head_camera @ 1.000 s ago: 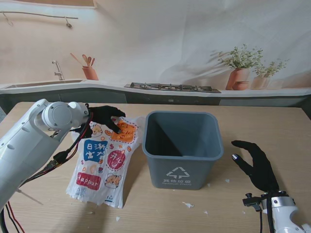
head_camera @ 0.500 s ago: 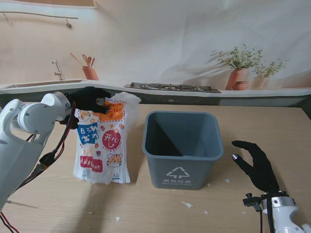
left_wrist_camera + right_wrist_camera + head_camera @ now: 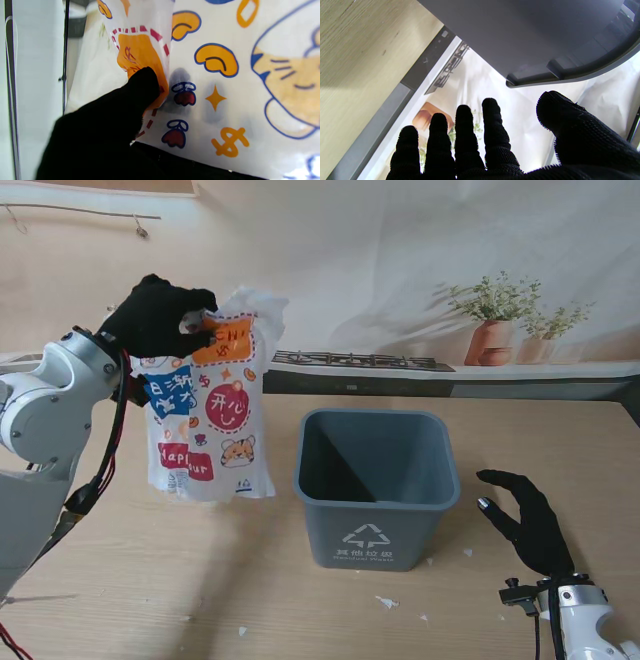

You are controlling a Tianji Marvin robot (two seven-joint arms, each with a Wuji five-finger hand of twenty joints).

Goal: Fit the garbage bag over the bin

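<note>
My left hand [image 3: 158, 315], in a black glove, is raised well above the table and shut on the top of the garbage bag [image 3: 210, 420]. The bag is white with orange, blue and red cartoon prints and hangs down flat, to the left of the bin. In the left wrist view my thumb [image 3: 140, 85] pinches a fold of the bag [image 3: 225, 75]. The grey bin [image 3: 375, 480] stands upright and open in the middle of the table. My right hand [image 3: 530, 520] rests open to the right of the bin, fingers spread; its wrist view shows the bin's rim [image 3: 570, 72] close by.
A counter edge with a printed kitchen backdrop runs behind the table: stove [image 3: 350, 360], sink [image 3: 90, 352], potted plants [image 3: 495, 320]. Small white scraps [image 3: 386, 602] lie on the wooden table [image 3: 300, 600] in front of the bin.
My left hand has lifted the bag off the table, up and slightly to the left; it now hangs free. The right hand and the bin have not moved.
</note>
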